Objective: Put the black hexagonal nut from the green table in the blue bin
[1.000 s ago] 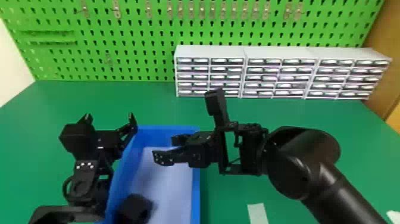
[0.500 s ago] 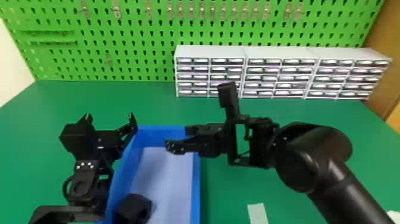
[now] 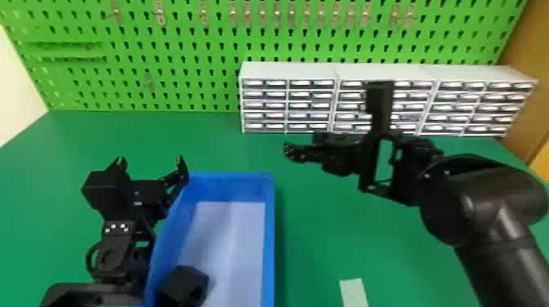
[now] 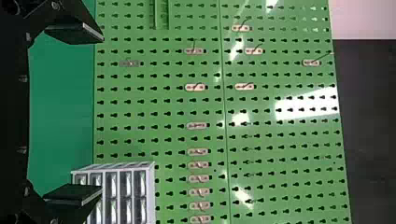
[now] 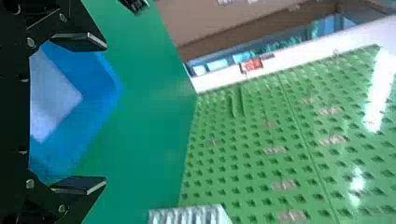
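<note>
The green desk [image 3: 310, 245] carries the blue bin [image 3: 268, 245]; the bin is the reference for all positions below. The drawer units [image 3: 286, 71] stand beyond and to the right of the bin. The left gripper [image 3: 150, 160] is at the bin's far left side, its 2 fingers spread wide with nothing between them. The right gripper [image 5: 105, 113] is above and to the right of the bin's far end; its 2 fingers are also well apart and empty.

The black hexagonal nut [image 3: 186, 285] lies inside the bin, in the near part beside the left wall. Contact with that wall cannot be confirmed. By its position, placement is judged complete; no further grip is called for.

Handling data (judged): the nut appears chunky and rigid. Weight is uncertain: light if plastic, appreciable if metal. It should not deform under finger pressure and is unlikely to break. Its dark faces may be slippery.

If regrasping is required, approach from above and close on 2 opposite parallel flats of the 6. Do not grip across corners; the nut may rotate or slip out. Select flats that leave finger clearance at the left wall. Avoid hooking 1 finger in the hole.
</note>
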Tool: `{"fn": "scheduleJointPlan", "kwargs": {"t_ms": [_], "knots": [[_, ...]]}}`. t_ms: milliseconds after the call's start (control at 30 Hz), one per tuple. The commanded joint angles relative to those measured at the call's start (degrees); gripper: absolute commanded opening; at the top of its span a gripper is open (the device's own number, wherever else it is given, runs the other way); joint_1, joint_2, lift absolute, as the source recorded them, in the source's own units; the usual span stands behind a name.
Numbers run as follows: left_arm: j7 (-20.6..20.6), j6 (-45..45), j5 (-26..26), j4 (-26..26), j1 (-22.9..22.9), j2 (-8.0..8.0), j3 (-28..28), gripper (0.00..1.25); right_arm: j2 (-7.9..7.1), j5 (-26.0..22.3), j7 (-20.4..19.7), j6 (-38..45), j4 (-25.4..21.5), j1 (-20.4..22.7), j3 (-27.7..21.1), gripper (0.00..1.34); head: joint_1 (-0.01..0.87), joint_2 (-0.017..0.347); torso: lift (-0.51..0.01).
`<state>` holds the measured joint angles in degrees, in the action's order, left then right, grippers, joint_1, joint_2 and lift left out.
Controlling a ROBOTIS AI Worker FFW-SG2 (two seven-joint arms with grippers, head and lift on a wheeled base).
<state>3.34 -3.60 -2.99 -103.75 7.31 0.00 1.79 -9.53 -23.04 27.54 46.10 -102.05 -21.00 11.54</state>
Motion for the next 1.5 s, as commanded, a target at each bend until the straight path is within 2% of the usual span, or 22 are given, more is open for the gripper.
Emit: {"fn": "scheduleJointPlan", "kwargs": {"t_ms": [0,133,433,667,867,967,1100,1467], "knots": [[0.0,0.0,0.0,-0.05,0.07,-0.15,-0.04,1.1,1.0,2.57,-0.03,-1.89,-1.13,1.05,-4.42,1.07,0.657,0.057,-0.095],[0.0,0.0,0.0,-0.05,0.07,-0.15,-0.21,1.1,1.35,2.92,-1.61,-4.09,-2.01,2.1,-6.97,1.07,0.657,0.057,-0.095],[0.0,0.0,0.09,-0.05,0.16,-0.15,-0.39,1.1,2.32,2.74,-10.14,-9.63,-6.05,6.58,-11.02,1.07,0.657,0.057,-0.095],[0.0,0.0,0.18,-0.05,0.07,-0.15,-0.47,1.1,4.16,2.83,-15.06,-15.34,-7.28,10.36,-13.65,1.07,0.657,0.057,-0.095],[0.0,0.0,0.35,-0.05,0.16,-0.15,-0.47,1.1,7.24,6.17,-17.52,-20.52,-8.16,13.53,-16.2,1.07,0.657,0.057,-0.095],[0.0,0.0,0.26,-0.05,0.16,-0.15,-0.56,1.1,7.15,7.31,-18.66,-22.99,-8.16,14.67,-16.11,1.07,0.657,0.057,-0.095],[0.0,0.0,0.35,-0.05,0.16,-0.15,-0.56,1.1,6.8,8.81,-22.44,-26.59,-8.08,16.78,-14.8,1.07,0.657,0.057,-0.095],[0.0,0.0,0.44,-0.05,0.33,-0.15,-0.39,1.1,6.19,12.5,-26.22,-29.75,-7.72,20.38,-12.42,1.07,0.657,0.057,-0.095]]}}
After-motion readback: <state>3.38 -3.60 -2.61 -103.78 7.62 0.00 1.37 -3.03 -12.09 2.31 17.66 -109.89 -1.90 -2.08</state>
